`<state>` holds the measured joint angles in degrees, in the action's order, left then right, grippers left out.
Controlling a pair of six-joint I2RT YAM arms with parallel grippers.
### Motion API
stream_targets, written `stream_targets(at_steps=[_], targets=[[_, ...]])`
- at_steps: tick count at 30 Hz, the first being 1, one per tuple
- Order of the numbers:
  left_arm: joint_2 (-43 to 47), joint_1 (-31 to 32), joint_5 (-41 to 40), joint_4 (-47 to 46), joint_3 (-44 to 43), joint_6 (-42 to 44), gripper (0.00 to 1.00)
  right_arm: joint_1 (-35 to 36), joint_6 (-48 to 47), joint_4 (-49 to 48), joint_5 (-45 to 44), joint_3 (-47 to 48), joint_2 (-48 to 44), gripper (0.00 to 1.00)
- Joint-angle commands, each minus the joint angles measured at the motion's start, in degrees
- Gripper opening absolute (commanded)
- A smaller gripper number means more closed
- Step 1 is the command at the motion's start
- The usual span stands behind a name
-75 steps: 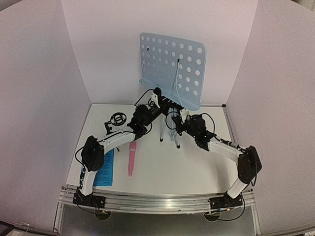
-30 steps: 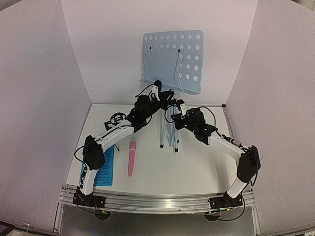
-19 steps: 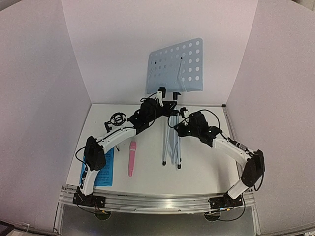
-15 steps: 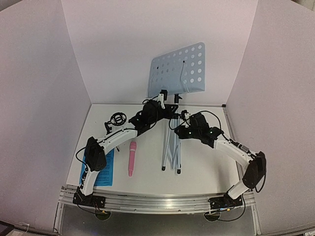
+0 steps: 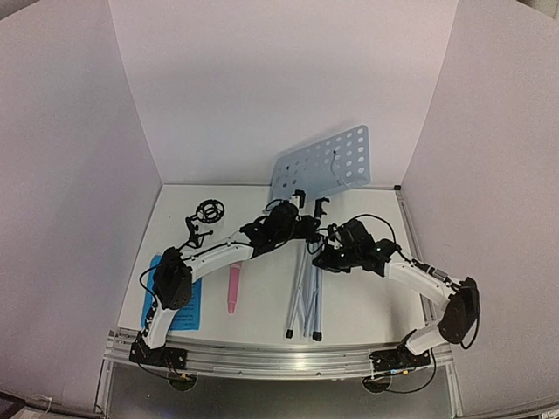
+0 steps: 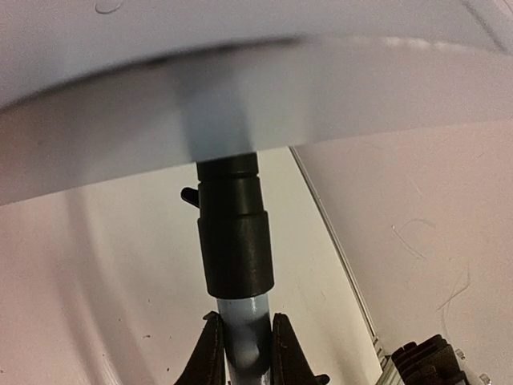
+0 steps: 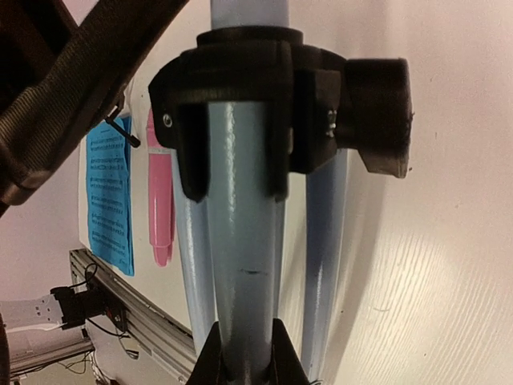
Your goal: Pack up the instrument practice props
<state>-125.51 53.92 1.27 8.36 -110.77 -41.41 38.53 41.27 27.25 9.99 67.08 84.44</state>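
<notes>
The music stand (image 5: 323, 166) is near the middle of the tabletop (image 5: 371, 305), leaning over, its plate up at the far right and its feet towards the near edge. Both arms hold it. The left end effector (image 6: 244, 358) is clenched on the pale-blue tube just under a black collar (image 6: 235, 241), with the plate's underside close above. The right end effector (image 7: 244, 361) grips the same tube lower down, below the black hub (image 7: 232, 96) with its round knob.

As I judge it, the packing is at an early stage. The three silver legs (image 5: 303, 297) lie drawn together in a narrow bundle, so the tripod looks folded (or very nearly). The plate is not yet folded down, and no bag or case is in view. The pink mic (image 5: 233, 288), the mic stand (image 5: 208, 213) and the blue pages (image 5: 187, 301) lie loose on the left of the tabletop, with nothing holding them; the left arm crosses over part of the pages.

The plate is a thin, stiff sheet punched with rows of round holes. The tube and legs are smooth painted metal. The collar and hub look like matt plastic. The mic is a plain smooth stick, the pages flat printed paper, and the tabletop has a faint white wood grain.
</notes>
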Motion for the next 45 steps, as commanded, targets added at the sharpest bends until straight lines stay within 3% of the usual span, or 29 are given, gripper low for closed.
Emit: stream_targets(at_steps=[1, 9, 19, 22, 27, 32, 36, 40, 45], targets=[[6.62, 1.14, 0.21, 2.32, 4.14, 1.31, 0.0, -2.84, 4.55, -11.69, -8.44, -0.82, -5.87, 0.0], [3.84, 1.01, -0.3, -1.16, 7.15, 1.39, 0.0, -2.83, 0.22, -12.02, -8.06, -1.05, 0.9, 0.0], [1.72, 0.93, -0.95, 2.05, 6.53, 5.13, 0.0, -3.5, 0.5, -16.95, -9.12, -5.27, 6.37, 0.0], [1.34, 1.01, -3.05, 3.44, 8.3, 5.02, 0.07, -3.79, 0.36, -19.22, -8.22, -5.85, 9.59, 0.0], [1.49, 1.01, 1.67, 1.78, 15.47, 3.74, 0.25, -4.55, 0.09, -22.19, -6.8, -5.91, 13.52, 0.0], [3.59, 1.01, 4.5, -3.45, 24.04, 2.43, 0.34, -5.04, 1.25, -24.1, -5.41, -5.85, 16.3, 0.0], [2.48, 1.11, 8.31, -5.87, 25.61, 1.18, 0.35, -5.04, 2.74, -25.99, -5.32, -6.62, 17.48, 0.0], [1.11, 1.1, 9.65, -7.06, 25.69, -0.44, 0.3, -5.04, 3.24, -26.71, -5.16, -7.06, 18.16, 0.0], [6.02, 0.25, 6.14, -7.78, 27.99, -1.49, 0.32, -5.04, 3.48, -26.72, -5.87, -7.48, 18.29, 0.0]])
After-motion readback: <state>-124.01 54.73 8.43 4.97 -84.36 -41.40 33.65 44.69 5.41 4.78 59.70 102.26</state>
